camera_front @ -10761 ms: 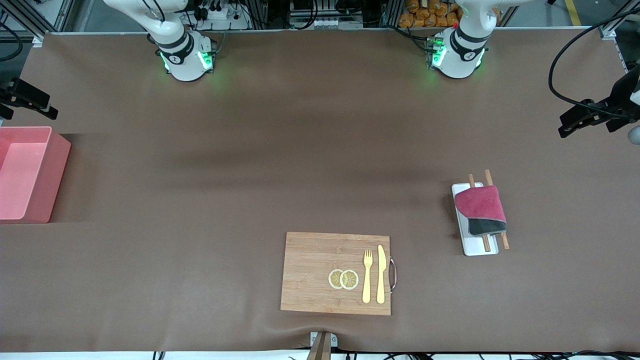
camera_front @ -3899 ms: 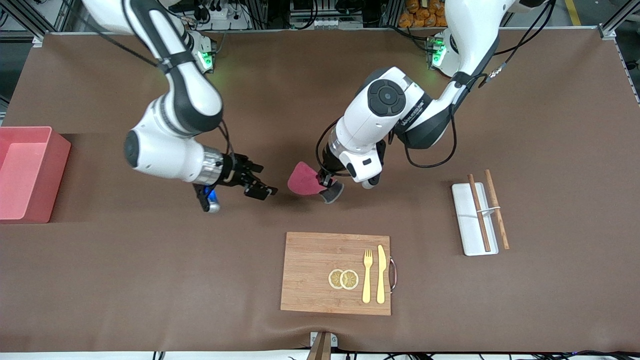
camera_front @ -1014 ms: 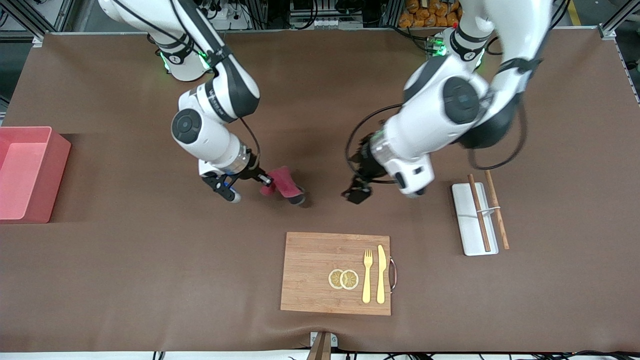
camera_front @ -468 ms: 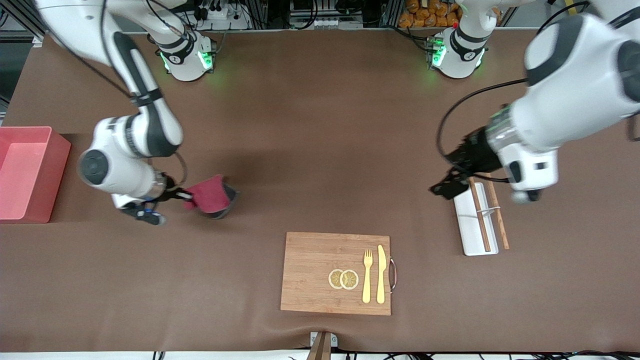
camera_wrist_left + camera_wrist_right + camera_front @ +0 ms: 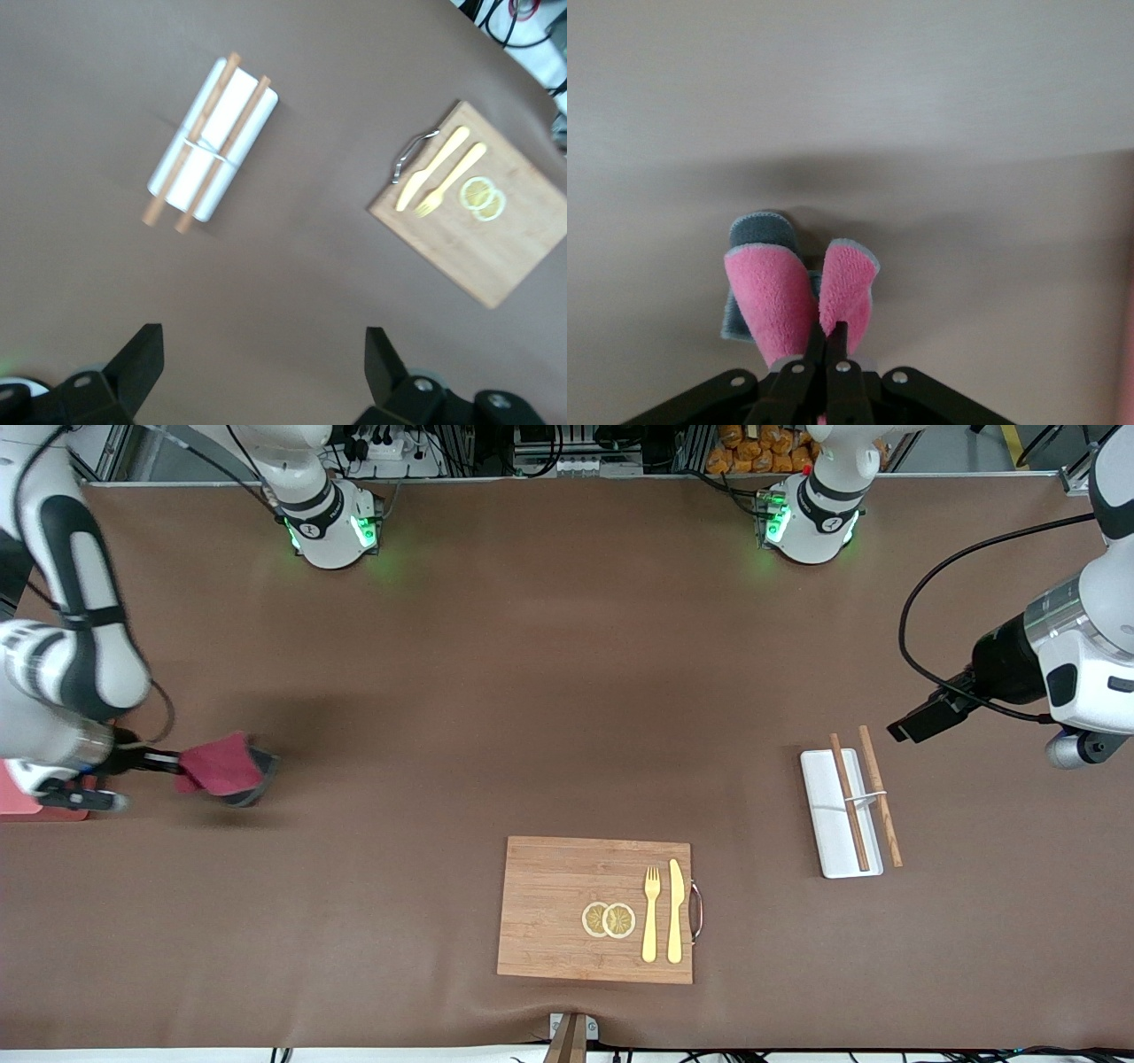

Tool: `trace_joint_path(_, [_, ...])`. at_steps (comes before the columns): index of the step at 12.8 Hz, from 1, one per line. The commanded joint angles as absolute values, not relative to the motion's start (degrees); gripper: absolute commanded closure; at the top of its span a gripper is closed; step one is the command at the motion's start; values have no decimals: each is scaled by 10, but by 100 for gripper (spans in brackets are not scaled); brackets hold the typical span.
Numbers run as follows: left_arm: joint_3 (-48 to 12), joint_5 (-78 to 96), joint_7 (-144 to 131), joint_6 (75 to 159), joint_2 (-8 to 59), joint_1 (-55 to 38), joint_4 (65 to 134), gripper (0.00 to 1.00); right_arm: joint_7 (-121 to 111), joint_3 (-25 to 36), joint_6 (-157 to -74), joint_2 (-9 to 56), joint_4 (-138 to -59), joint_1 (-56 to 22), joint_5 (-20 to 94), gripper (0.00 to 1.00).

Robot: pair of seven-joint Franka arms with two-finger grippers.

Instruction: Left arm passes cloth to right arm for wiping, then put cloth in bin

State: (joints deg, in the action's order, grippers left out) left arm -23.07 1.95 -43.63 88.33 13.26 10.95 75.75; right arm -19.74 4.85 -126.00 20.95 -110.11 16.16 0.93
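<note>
My right gripper [image 5: 175, 763] is shut on the crimson-pink cloth [image 5: 221, 769], whose dark grey reverse shows at its free end. It holds the cloth low over the table, close beside the pink bin [image 5: 13, 801], which my right arm mostly hides. In the right wrist view the jaws [image 5: 833, 335] pinch the folded cloth [image 5: 775, 301] between them. My left gripper [image 5: 912, 722] is open and empty, in the air at the left arm's end of the table. In the left wrist view its fingers [image 5: 133, 372] stand wide apart over bare table.
A white tray [image 5: 828, 833] carries two wooden chopsticks [image 5: 850, 802] near the left arm's end; it also shows in the left wrist view [image 5: 213, 142]. A wooden cutting board [image 5: 549, 908] with fork, knife and two lemon slices lies near the front edge.
My right gripper has carried the cloth across the table toward the bin. My left arm has pulled back and up toward its own end of the table, near the tray.
</note>
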Motion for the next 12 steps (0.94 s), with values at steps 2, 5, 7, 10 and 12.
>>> trace_joint_path(2, [-235, 2, -348, 868, 107, 141, 779, 0, -290, 34, -1241, 192, -1059, 230, -70, 100])
trace_joint_path(5, [-236, 2, -305, 867, 96, 157, 779, 0, -301, 35, -1166, 186, -1012, 242, -125, 100])
trace_joint_path(7, [-235, -2, -274, 867, 91, 156, 779, 0, -294, 34, -1168, 200, -1012, 239, -124, 100])
trace_joint_path(10, [-133, -16, -164, 867, 72, 75, 790, 0, -286, 32, -1210, 246, -1013, 233, -118, 100])
trace_joint_path(12, [-58, -15, -97, 865, 49, 20, 810, 0, -285, 31, -1223, 260, -1013, 202, -109, 100])
